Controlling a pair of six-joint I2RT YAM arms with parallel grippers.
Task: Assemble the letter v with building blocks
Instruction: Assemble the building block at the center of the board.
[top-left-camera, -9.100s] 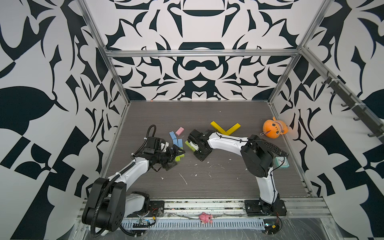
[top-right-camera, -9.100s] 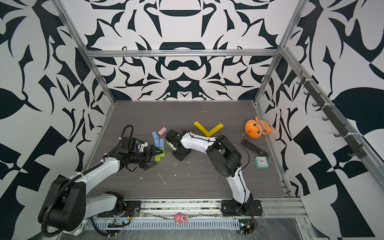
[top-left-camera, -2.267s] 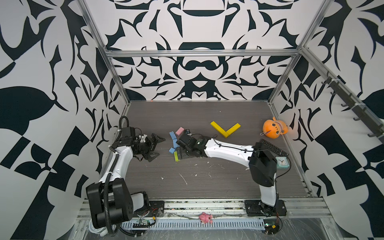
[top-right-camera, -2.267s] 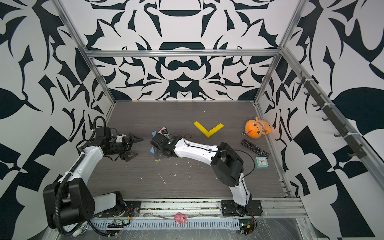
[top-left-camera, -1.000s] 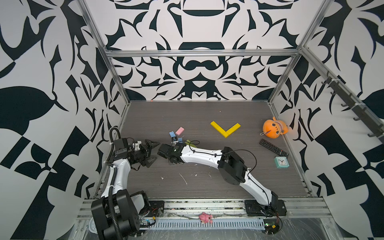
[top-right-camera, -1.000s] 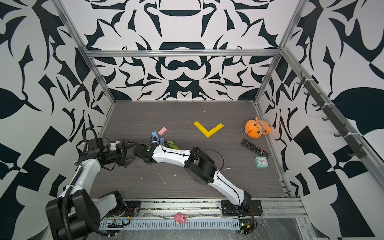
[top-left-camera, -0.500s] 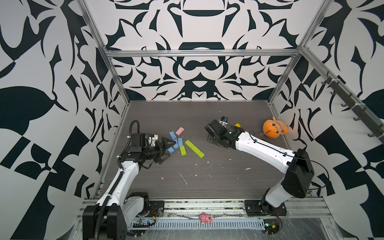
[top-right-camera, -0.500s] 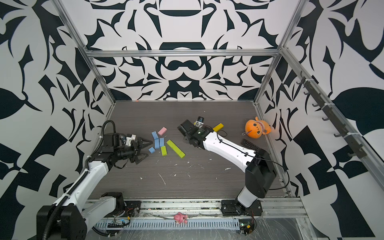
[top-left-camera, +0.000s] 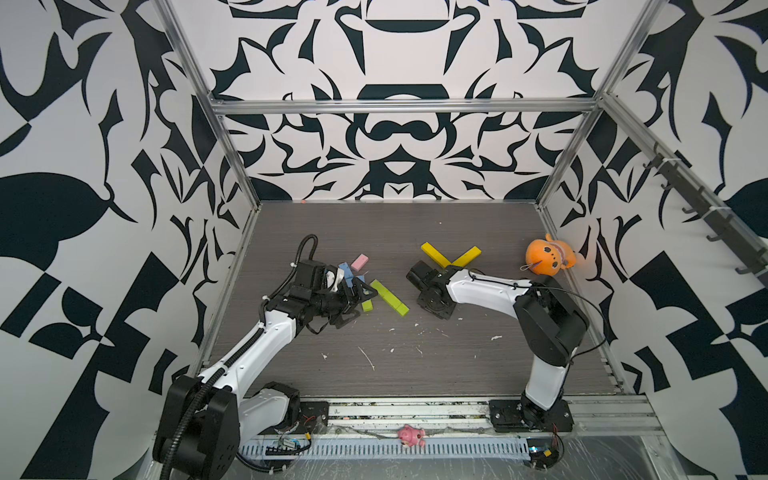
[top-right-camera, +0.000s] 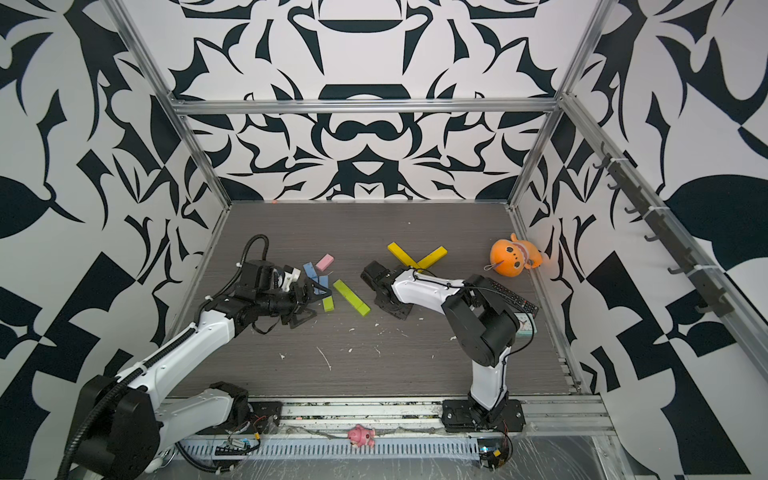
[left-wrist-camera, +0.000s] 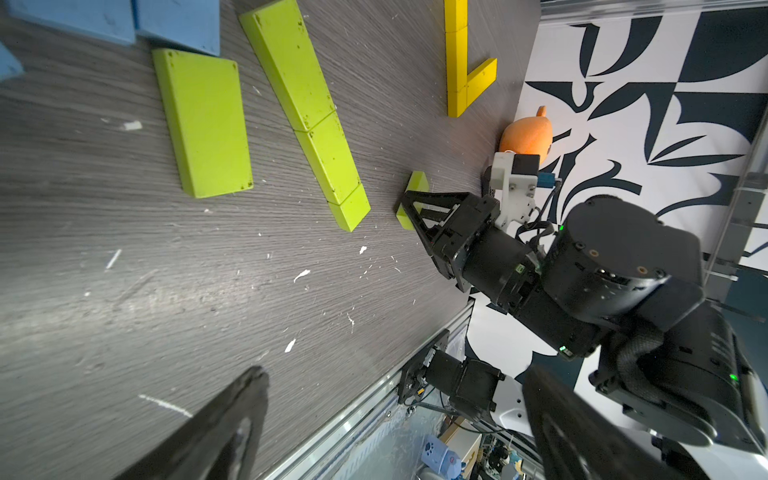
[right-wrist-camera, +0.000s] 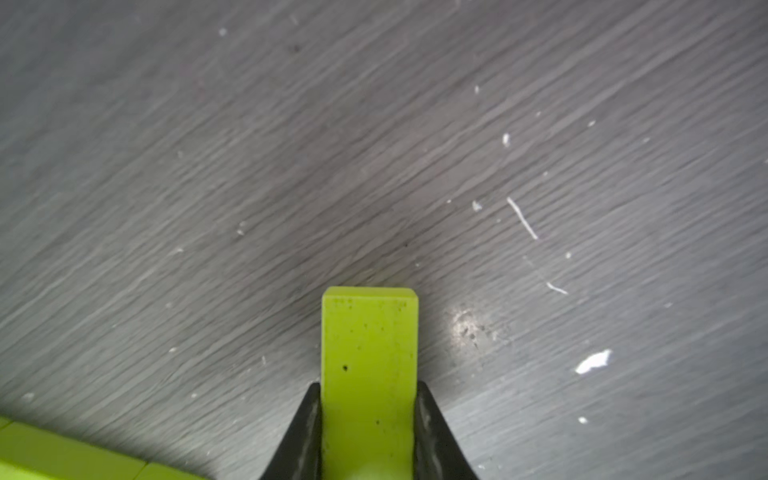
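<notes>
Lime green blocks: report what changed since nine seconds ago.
A diagonal lime row now lies in full view where lime was partly hidden; the right end effector, shut on another lime block, is beside it. Yellow V, pink block and plush toy stayed put.

Wide bare worktop (top-left-camera: 415, 365) along the near edge, open to either arm. Only a narrow lane between the lime green row (top-left-camera: 389, 297) and the right tool (top-left-camera: 433, 302), clamped on a small lime block (right-wrist-camera: 369, 353). Left side crowded: left tool (top-left-camera: 360, 304) spread wide by the blue blocks (top-left-camera: 345, 269) and pink block (top-left-camera: 360, 261). Farther back, yellow V (top-left-camera: 451, 258); orange plush (top-left-camera: 544, 261) near the right wall.
</notes>
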